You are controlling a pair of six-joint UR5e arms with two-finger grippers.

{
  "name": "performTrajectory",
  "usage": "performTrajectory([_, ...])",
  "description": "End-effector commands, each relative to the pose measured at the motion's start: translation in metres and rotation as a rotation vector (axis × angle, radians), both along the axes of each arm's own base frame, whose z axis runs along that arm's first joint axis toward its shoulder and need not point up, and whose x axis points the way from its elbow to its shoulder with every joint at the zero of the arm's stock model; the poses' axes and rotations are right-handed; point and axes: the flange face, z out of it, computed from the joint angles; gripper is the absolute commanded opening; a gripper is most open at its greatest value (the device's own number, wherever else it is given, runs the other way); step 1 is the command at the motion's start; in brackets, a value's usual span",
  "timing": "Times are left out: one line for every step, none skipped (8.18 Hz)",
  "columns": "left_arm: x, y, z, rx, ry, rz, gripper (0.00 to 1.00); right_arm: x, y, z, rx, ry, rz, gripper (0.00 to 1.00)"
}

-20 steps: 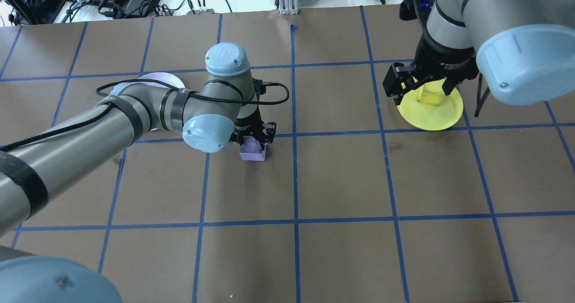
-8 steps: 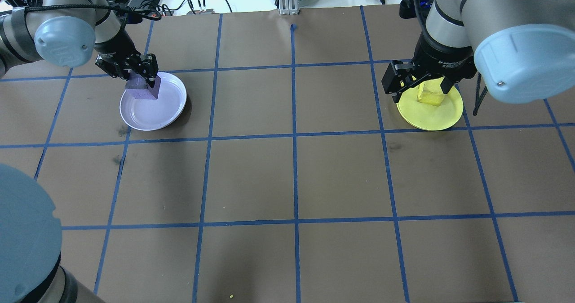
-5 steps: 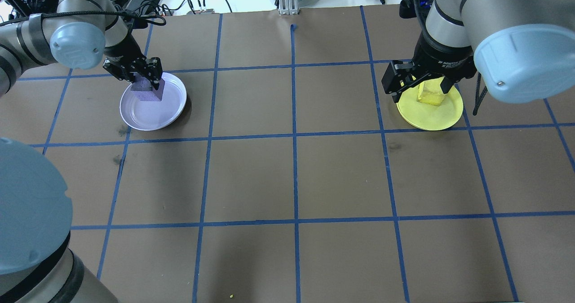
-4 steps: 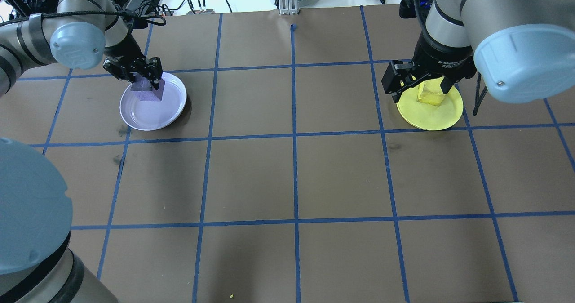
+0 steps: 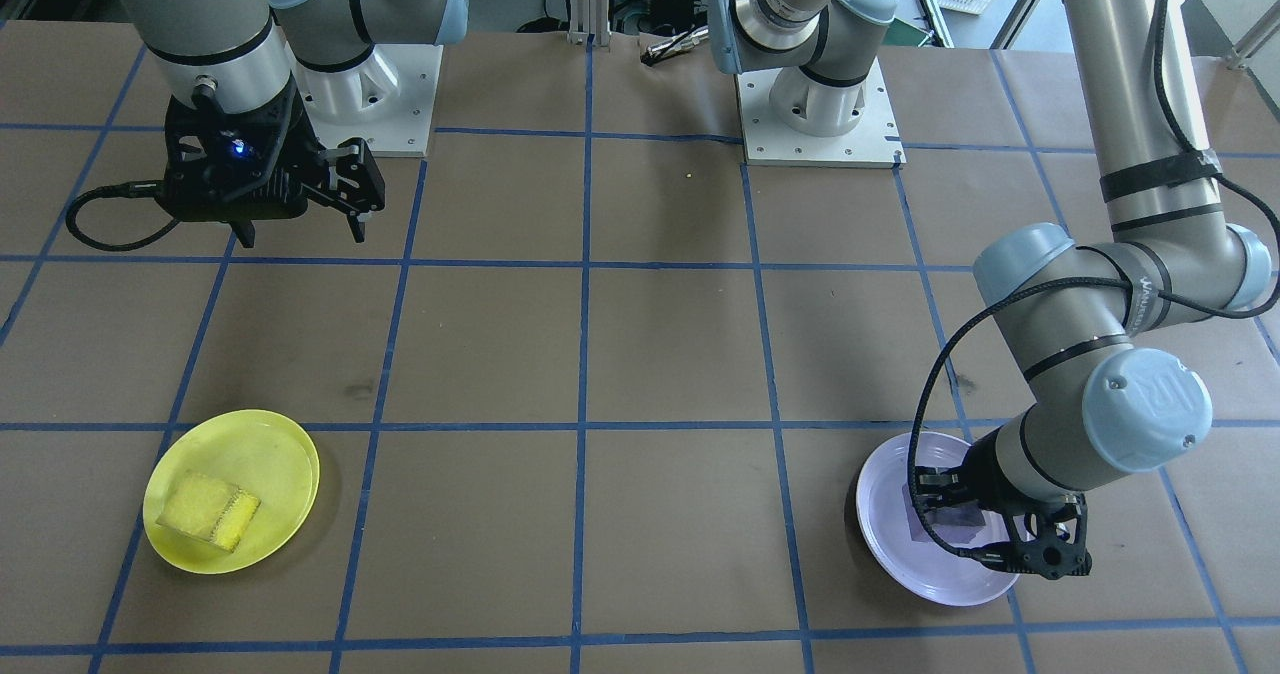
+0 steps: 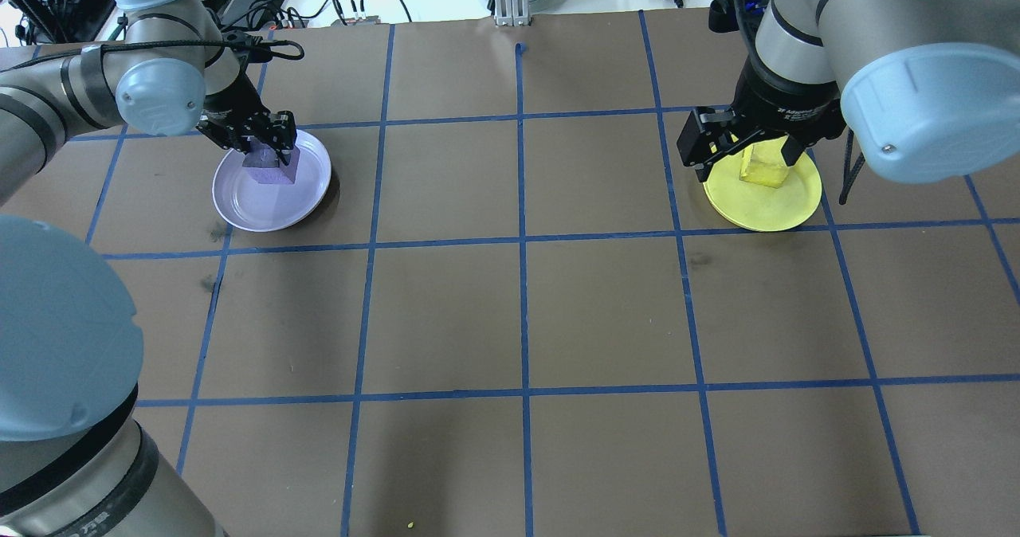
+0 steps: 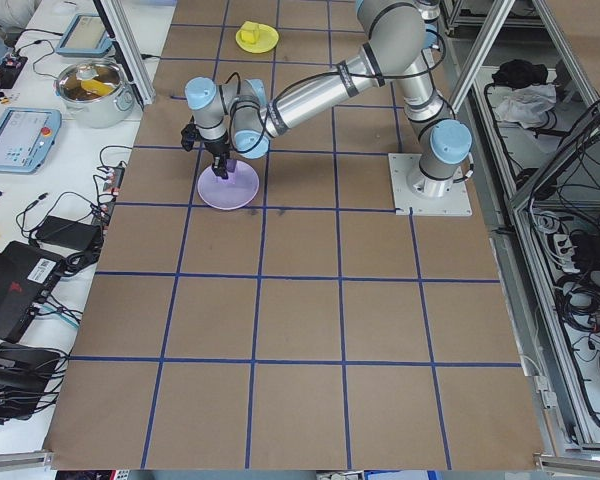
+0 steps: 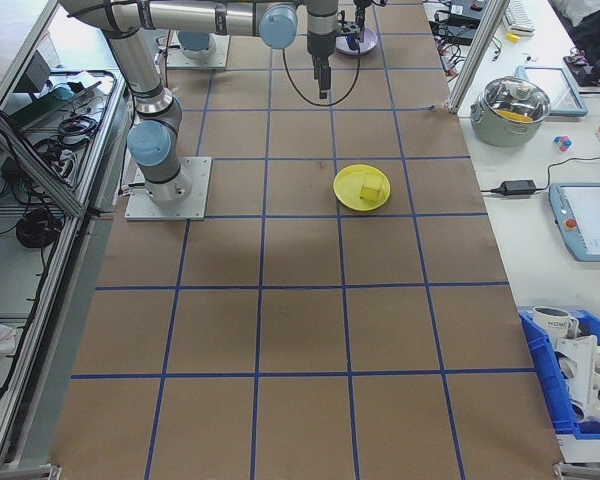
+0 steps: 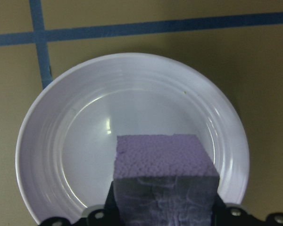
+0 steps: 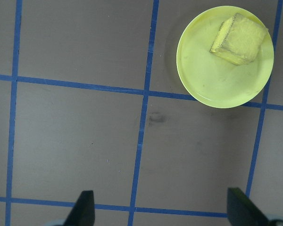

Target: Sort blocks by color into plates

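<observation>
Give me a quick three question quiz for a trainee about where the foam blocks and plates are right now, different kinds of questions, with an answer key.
1. True or false: the small yellow foam block lies in the round yellow plastic plate.
2. What is the left gripper holding?
A. the small purple foam block
B. a cable
C. nothing
3. Fill in: the right gripper has its jaws ____.

Key: 1 true. 2 A; it holds the block over the pale lavender round plate. 3 open.

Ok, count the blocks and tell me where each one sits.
2. The yellow block lies on the yellow plate. The purple block is gripped in the left tool over the lavender plate. None seems hidden.
</observation>
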Motion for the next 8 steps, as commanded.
performTrajectory([0.001, -0.003, -0.005, 0.000, 0.000, 0.001, 0.90, 0.000, 0.000, 0.000, 0.000, 0.000, 0.000, 1.00])
performTrajectory([0.001, -0.005, -0.002, -0.006, -0.003, 0.004, 0.98, 0.000, 0.000, 0.000, 0.000, 0.000, 0.000, 1.00])
performTrajectory([0.002, -0.005, -0.001, -0.009, 0.001, -0.002, 1.00, 0.000, 0.000, 0.000, 0.000, 0.000, 0.000, 1.00])
performTrajectory([0.013, -0.002, 0.005, -0.002, -0.002, 0.013, 1.00, 0.000, 0.000, 0.000, 0.000, 0.000, 0.000, 1.00])
performTrajectory([0.024, 0.003, 0.015, 0.017, 0.006, 0.032, 1.00, 0.000, -0.001, 0.002, -0.008, 0.000, 0.001, 1.00])
performTrajectory([0.027, 0.010, 0.035, 0.034, 0.014, 0.040, 1.00, 0.000, 0.000, 0.004, -0.011, 0.003, 0.004, 1.00])
performTrajectory([0.020, 0.014, 0.068, 0.013, 0.010, 0.031, 1.00, -0.001, -0.002, 0.011, -0.026, 0.013, 0.011, 1.00])
performTrajectory([0.014, 0.020, 0.094, 0.028, 0.018, 0.026, 1.00, -0.002, 0.000, 0.014, -0.031, 0.017, 0.013, 1.00])
